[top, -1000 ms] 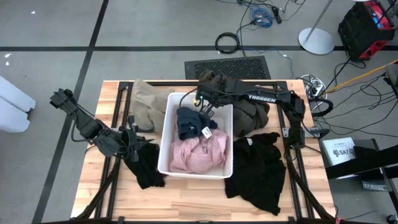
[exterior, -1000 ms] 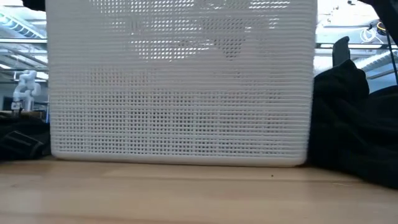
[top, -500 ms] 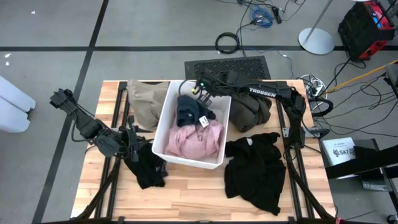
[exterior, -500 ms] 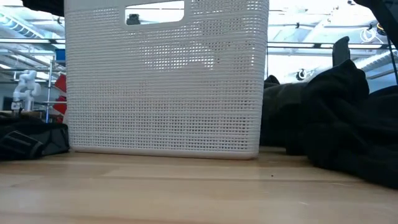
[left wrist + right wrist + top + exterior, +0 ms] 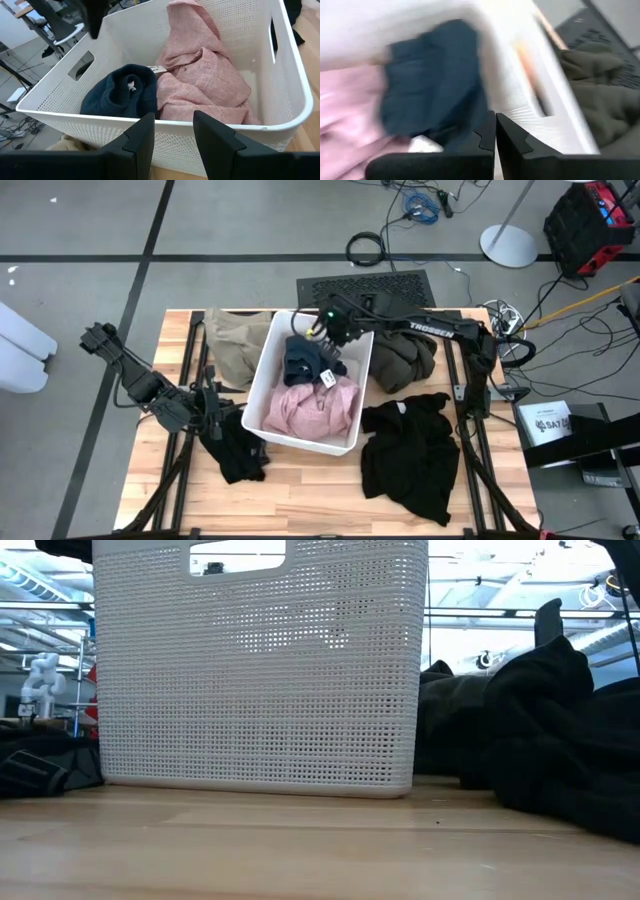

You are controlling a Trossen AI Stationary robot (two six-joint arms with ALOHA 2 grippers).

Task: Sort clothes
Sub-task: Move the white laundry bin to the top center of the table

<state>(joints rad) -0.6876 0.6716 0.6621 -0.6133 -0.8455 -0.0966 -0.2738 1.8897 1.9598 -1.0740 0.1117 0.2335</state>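
Clothes: pink garment (image 5: 312,408) and dark teal garment (image 5: 303,360) lie in the white bin (image 5: 262,378); tan (image 5: 228,345), olive (image 5: 400,358) and black (image 5: 415,450) pieces lie around it on the table (image 5: 300,490).
Change: the bin has slid and turned toward the table's far-left side, opening a gap beside the olive piece; sorting looks unfinished.
Right gripper (image 5: 330,328): fingers pressed together, empty, over the bin's far rim above the teal garment.
Left gripper (image 5: 213,408): fingers parted, empty, just beside the bin's left wall.

Bin (image 5: 262,383): white plastic, perforated mesh walls, matt. Pink garment (image 5: 210,80): coarse woven cloth, slubbed. Dark blue garment (image 5: 120,92): soft, fleecy cloth. Black garments (image 5: 415,450): matt cloth. Table (image 5: 300,850): light wood, smooth, visible grain.
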